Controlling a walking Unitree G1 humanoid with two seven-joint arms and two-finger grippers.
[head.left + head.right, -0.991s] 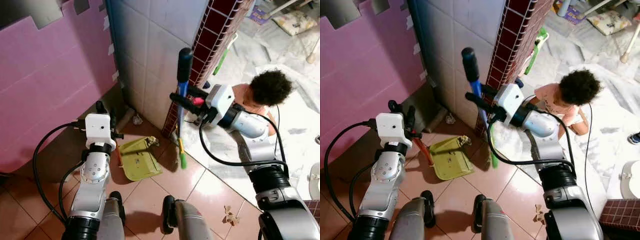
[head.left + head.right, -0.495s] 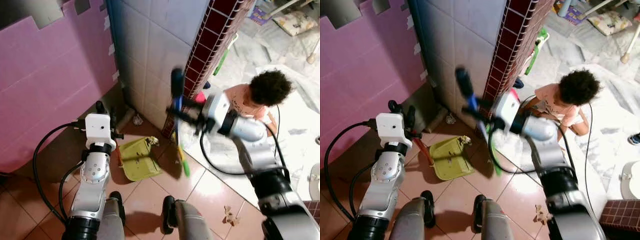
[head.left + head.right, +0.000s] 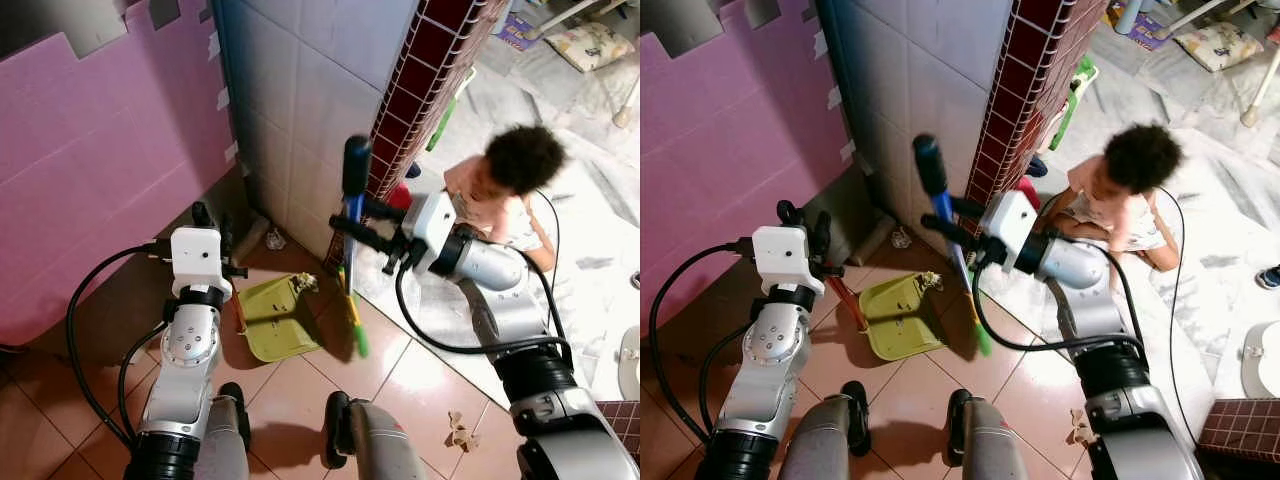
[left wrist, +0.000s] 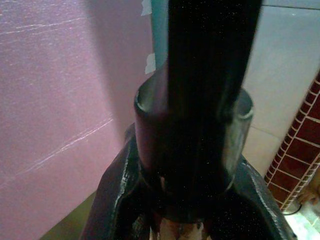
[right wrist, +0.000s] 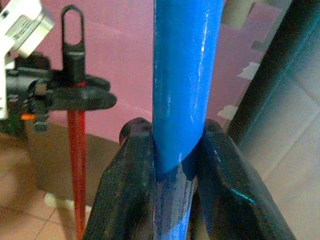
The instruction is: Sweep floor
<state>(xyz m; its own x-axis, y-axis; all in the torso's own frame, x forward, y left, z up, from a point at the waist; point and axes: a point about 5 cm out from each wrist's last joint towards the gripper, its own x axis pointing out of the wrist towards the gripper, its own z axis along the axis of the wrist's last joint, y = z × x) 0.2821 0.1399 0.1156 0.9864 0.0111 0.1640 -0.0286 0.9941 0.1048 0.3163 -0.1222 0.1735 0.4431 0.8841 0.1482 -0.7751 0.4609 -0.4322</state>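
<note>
My right gripper [image 3: 364,222] is shut on the blue shaft of a broom [image 3: 351,212], just below its black top grip; the pads [image 5: 134,170] clamp the shaft [image 5: 182,75]. The green bristles [image 3: 358,337] hang just right of the green dustpan [image 3: 275,318]. That dustpan lies on the brown tiles, with a bit of debris [image 3: 303,283] at its far edge. My left gripper [image 3: 213,232] is shut on the black top of the dustpan's red handle [image 3: 845,300], which shows between its fingers [image 4: 116,200].
A child [image 3: 505,185] sits on the pale floor right behind the broom arm. A dark red tiled wall corner [image 3: 400,95] and a pink wall [image 3: 100,150] stand close ahead. Crumpled scraps [image 3: 460,432] lie on the tiles at the right; another scrap [image 3: 273,240] lies by the wall.
My right gripper has swung the broom left, bringing the bristles closer to the dustpan. The child has shifted and leaned away. The left arm and dustpan have stayed put.
</note>
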